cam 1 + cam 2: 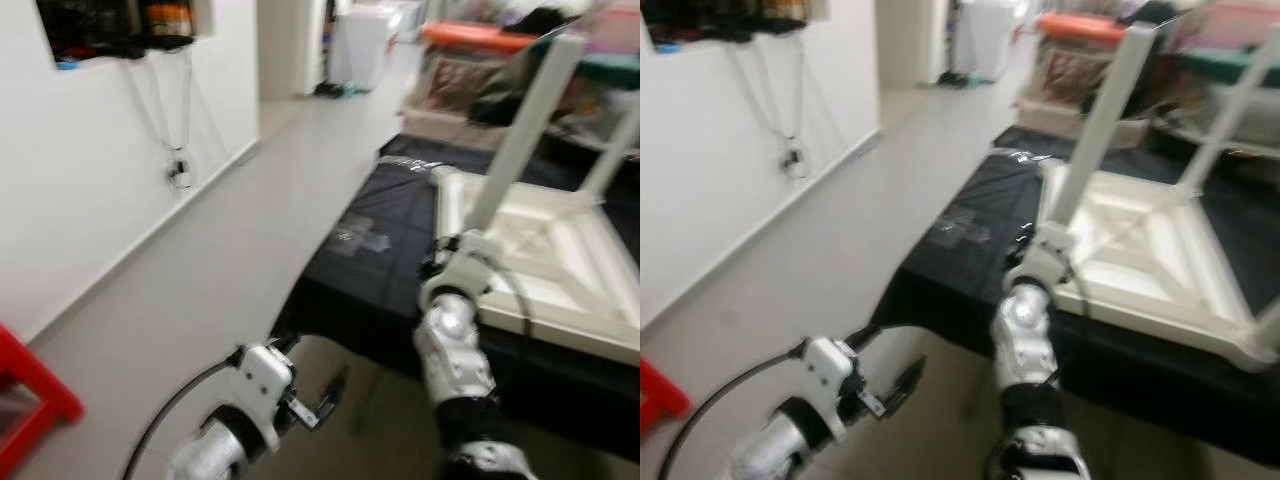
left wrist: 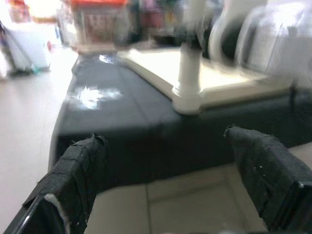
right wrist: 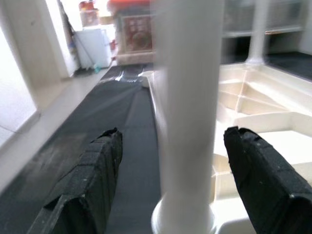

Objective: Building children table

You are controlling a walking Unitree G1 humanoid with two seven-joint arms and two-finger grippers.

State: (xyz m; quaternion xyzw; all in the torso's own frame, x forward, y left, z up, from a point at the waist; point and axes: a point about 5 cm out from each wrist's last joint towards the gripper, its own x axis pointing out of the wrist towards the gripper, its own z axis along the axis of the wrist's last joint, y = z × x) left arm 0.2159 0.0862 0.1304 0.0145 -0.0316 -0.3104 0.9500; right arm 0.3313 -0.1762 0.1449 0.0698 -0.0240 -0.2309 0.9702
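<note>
Right hand (image 3: pixel 170 185) spread open around smooth round white table leg (image 3: pixel 187 97); left hand (image 2: pixel 170 180) open.

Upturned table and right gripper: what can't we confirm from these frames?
- Right gripper: open fingers straddle the table leg; contact unclear.
- Leg's top: cut off by right wrist view's edge.
- Upturned table: far legs blurred, right edge cropped in eye views.
- Left gripper: open, holds nothing.
</note>
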